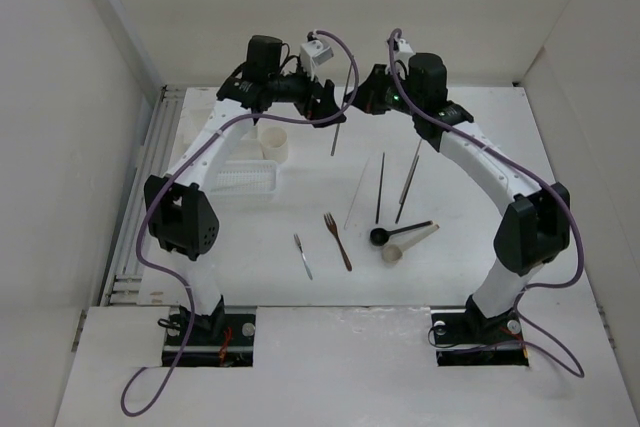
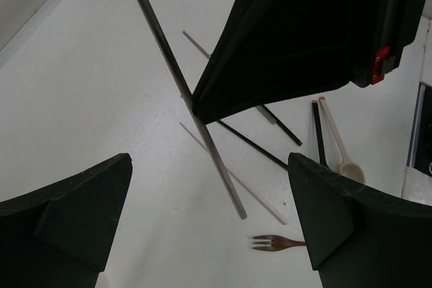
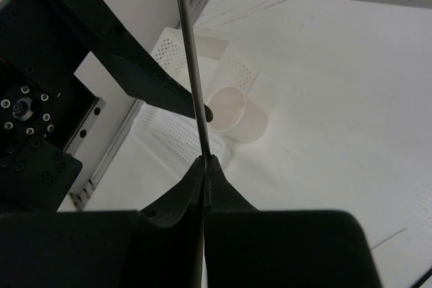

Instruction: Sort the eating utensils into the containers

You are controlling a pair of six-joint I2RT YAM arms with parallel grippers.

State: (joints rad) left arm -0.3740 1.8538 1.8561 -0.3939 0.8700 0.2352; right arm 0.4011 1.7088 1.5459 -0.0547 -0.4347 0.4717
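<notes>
Metallic chopstick [image 3: 192,65] is hanging pinched in the closed right gripper [image 3: 204,161], passing between fingers of the wide-open left gripper [image 2: 209,163].

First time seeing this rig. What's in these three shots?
A left arm and a right arm, bolted to a table. One picture looks down from above; the others come from a camera on each wrist. The right hand is shut on a metallic chopstick, held aloft; the left hand is open close beside it. On the table lie a brown fork, a grey fork, a black spoon, a beige spoon and loose chopsticks. A round cup and a slotted tray sit at the left.
</notes>
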